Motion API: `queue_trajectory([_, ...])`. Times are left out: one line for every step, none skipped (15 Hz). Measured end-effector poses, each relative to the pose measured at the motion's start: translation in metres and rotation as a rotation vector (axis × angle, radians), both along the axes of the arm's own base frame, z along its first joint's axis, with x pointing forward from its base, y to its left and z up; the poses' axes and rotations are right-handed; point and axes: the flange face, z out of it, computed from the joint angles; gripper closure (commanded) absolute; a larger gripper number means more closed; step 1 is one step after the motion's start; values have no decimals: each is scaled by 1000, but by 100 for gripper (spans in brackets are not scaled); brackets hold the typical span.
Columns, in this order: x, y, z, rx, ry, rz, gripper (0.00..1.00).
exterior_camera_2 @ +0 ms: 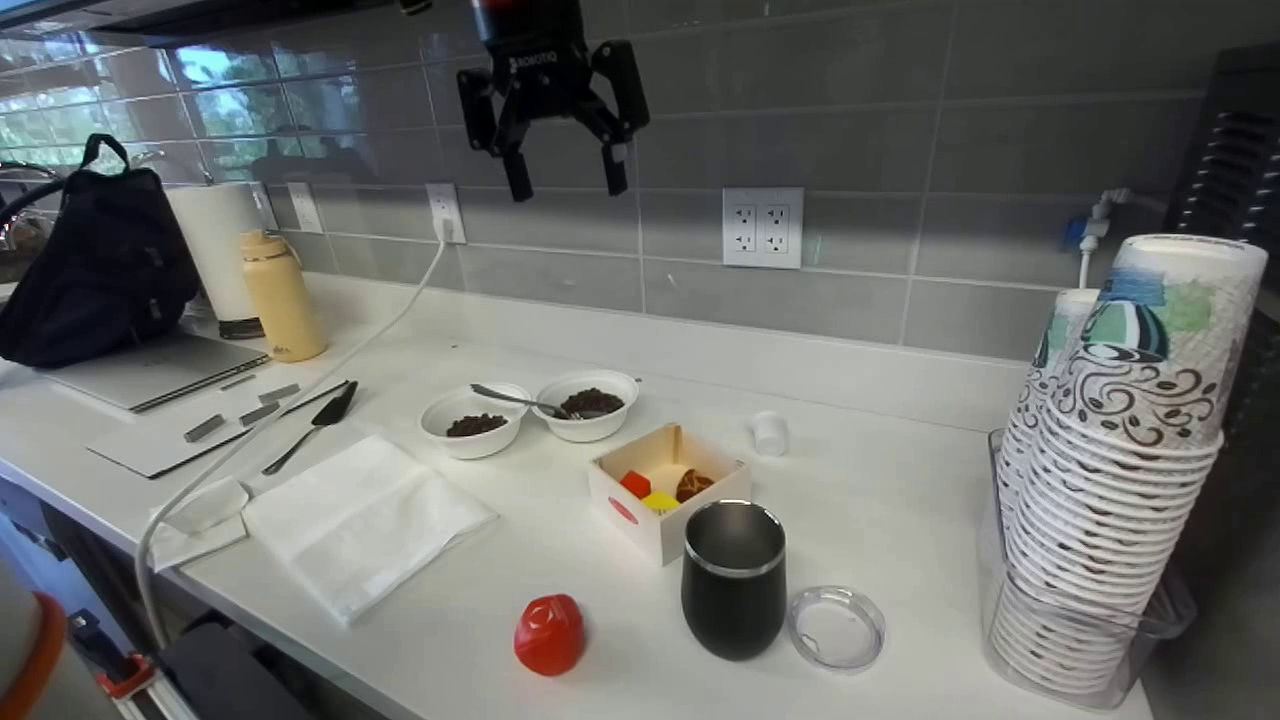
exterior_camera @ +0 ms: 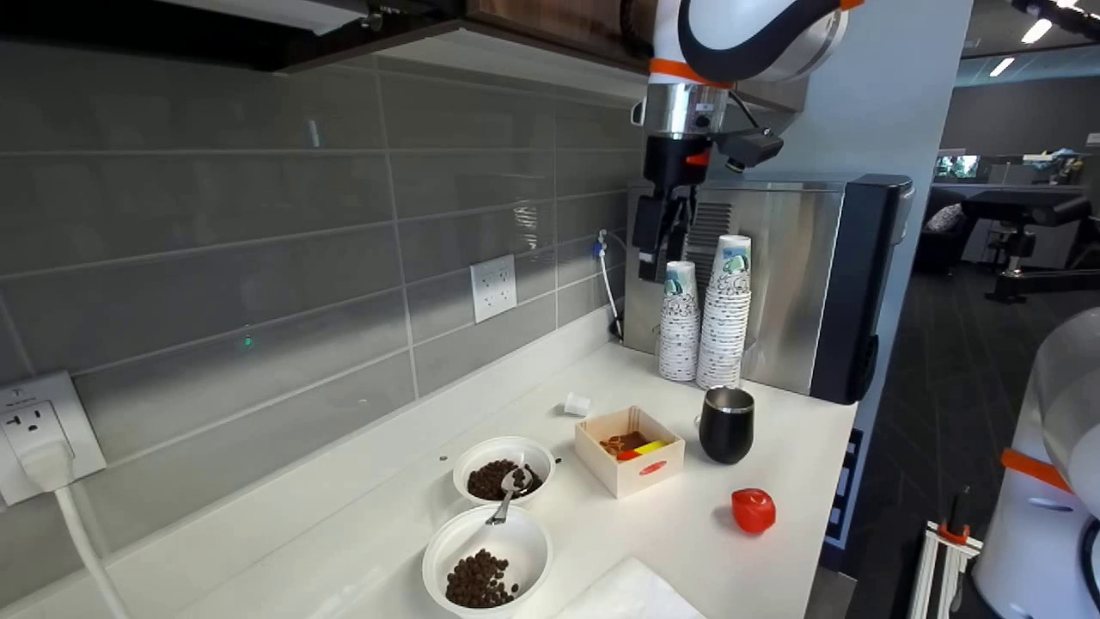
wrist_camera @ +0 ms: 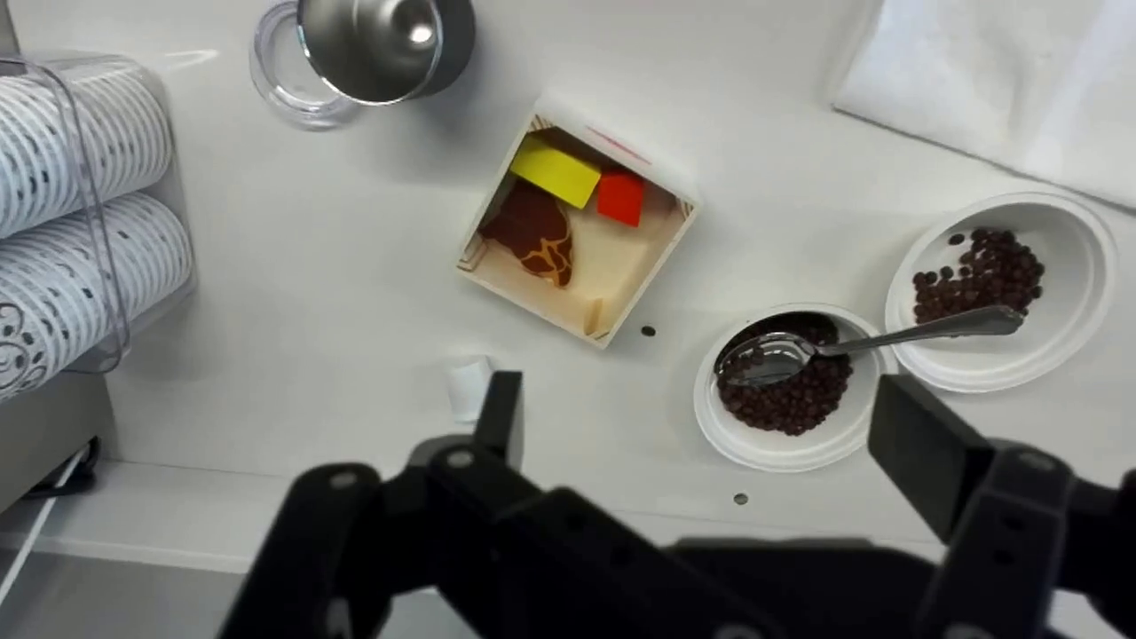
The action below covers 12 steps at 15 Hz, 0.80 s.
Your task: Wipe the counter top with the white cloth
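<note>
Behind the gripper [exterior_camera_2: 568, 185] in an exterior view, a grey tiled wall [exterior_camera_2: 830, 140]; higher than the gripper, a wooden cabinet [exterior_camera: 550, 24]; well beyond the gripper, dark floor [exterior_camera: 958, 361], lit ceiling strips [exterior_camera: 1037, 32] and perhaps a sofa [exterior_camera: 935, 249].

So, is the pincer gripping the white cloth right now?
No: in an exterior view the pincer hangs open and empty, while the white cloth lies on the counter top.

Passable: sideways and down onto squarish white fabric cloth [exterior_camera_2: 367, 525]; low across long off-white counter top [exterior_camera_2: 455, 600] between cloth and shiny red rounded object [exterior_camera_2: 550, 635] || Narrow: between open pale wooden box [exterior_camera_2: 628, 512] and two round white bowls [exterior_camera_2: 487, 447] || Blocked: by metal spoon [wrist_camera: 887, 340] bridging bowls, black metal tumbler [exterior_camera_2: 735, 595] with clear round lid [exterior_camera_2: 838, 630] just beside, tall patterned paper-cup stacks [exterior_camera_2: 1110, 500], slack white cable [exterior_camera_2: 270, 420] near cloth
</note>
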Motion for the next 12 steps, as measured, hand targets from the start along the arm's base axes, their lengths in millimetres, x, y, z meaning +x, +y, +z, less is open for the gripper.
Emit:
queue_trajectory([-3, 8, -8, 7, 15, 13, 0])
queue_trajectory([-8, 17, -16, 15, 30, 27, 0])
queue_trajectory([-13, 27, -25, 23, 45, 44, 0])
queue_trajectory([-19, 37, -33, 33, 59, 58, 0])
queue_trajectory([-27, 48, -41, 43, 72, 75, 0])
queue_trajectory([-35, 60, -49, 54, 86, 93, 0])
queue_trajectory([-43, 70, -57, 64, 99, 109, 0])
queue_trajectory([-52, 81, -66, 71, 111, 121, 0])
queue_trajectory([-59, 90, -74, 73, 114, 128, 0])
queue_trajectory([-66, 100, -84, 72, 108, 129, 0])
queue_trajectory([-71, 110, -95, 71, 94, 125, 0])
queue_trajectory([-74, 119, -104, 69, 74, 120, 0])
